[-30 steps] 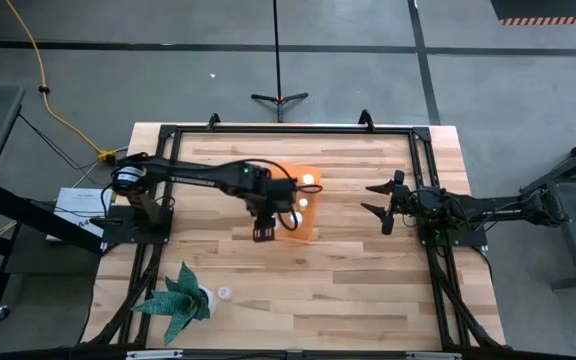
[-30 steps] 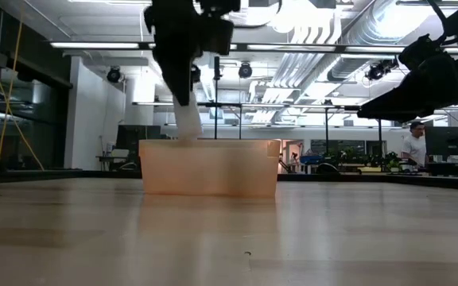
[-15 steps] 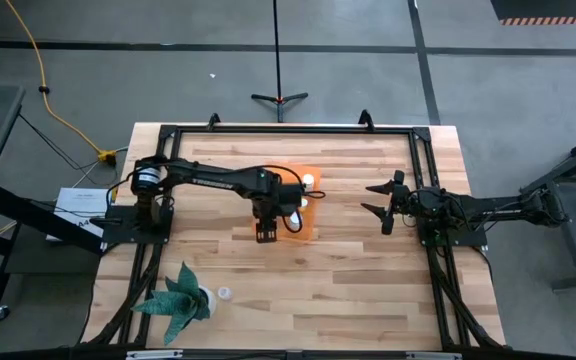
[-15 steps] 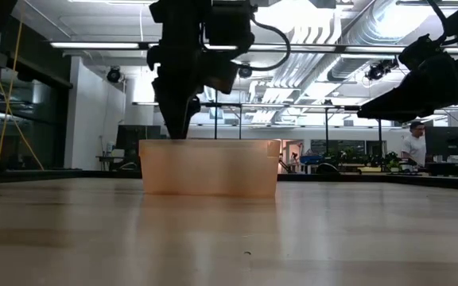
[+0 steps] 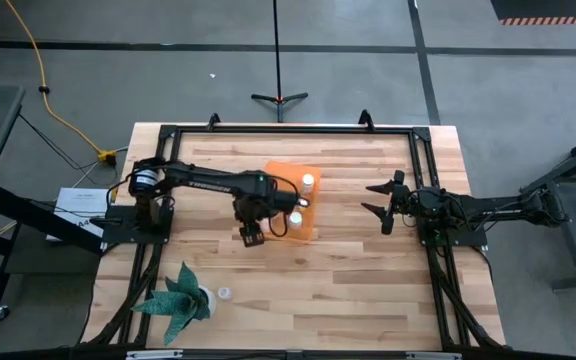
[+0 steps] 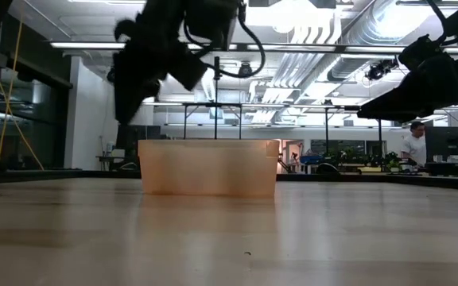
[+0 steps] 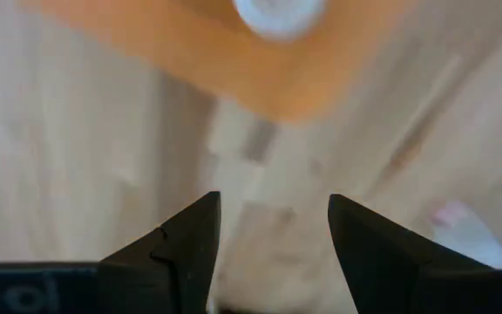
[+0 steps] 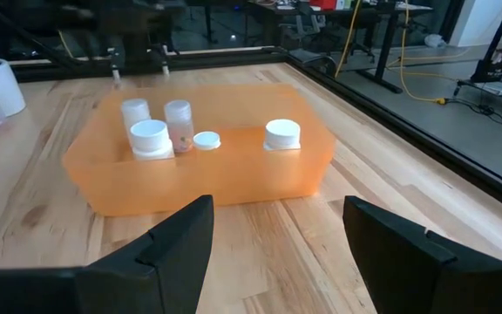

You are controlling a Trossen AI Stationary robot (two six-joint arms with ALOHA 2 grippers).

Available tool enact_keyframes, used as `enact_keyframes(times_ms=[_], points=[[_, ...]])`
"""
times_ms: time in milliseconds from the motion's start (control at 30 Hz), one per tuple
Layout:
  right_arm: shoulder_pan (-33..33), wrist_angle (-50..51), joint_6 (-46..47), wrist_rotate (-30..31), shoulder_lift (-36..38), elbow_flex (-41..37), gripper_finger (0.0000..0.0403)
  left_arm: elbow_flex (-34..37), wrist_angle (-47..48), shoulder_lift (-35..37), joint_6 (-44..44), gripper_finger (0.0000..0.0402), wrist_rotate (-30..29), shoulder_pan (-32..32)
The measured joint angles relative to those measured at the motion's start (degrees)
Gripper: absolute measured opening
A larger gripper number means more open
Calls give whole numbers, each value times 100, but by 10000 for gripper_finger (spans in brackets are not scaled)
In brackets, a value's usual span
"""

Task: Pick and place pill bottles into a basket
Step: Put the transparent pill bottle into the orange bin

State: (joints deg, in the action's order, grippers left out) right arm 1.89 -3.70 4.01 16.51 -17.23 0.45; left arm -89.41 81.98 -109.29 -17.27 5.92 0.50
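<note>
The orange basket stands at the table's middle; it also shows in the low view and the right wrist view. Several white pill bottles stand inside it. One more bottle rests on the table by the plant. My left gripper is open and empty, above the table just off the basket's near left corner; its wrist view shows only wood between the fingers. My right gripper is open and empty, hanging to the right of the basket, and also shows in its own wrist view.
A green spiky plant in a white pot stands at the near left corner. A black frame runs along the table's edges. Bare wood lies between the basket and the near edge.
My left gripper held a white bottle over the basket a second ago; the bottle no longer hangs from it. The gripper has since moved toward the table's left edge, off the basket, sinking a little and tipping.
</note>
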Motion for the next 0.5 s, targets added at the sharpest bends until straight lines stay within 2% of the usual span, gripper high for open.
enact_keyframes(times_ms=[167, 367, 500], points=[[0, 2, 0, 16, 0, -1, 247, 4, 353, -2, -837, 243, 563, 501], [1, 4, -3, -48, 0, -1, 247, 4, -238, -2, -2366, 243, 1170, 1148], [1, 1, -28, -58, 0, -1, 247, 4, -455, -2, -3193, 243, 1265, 1522]])
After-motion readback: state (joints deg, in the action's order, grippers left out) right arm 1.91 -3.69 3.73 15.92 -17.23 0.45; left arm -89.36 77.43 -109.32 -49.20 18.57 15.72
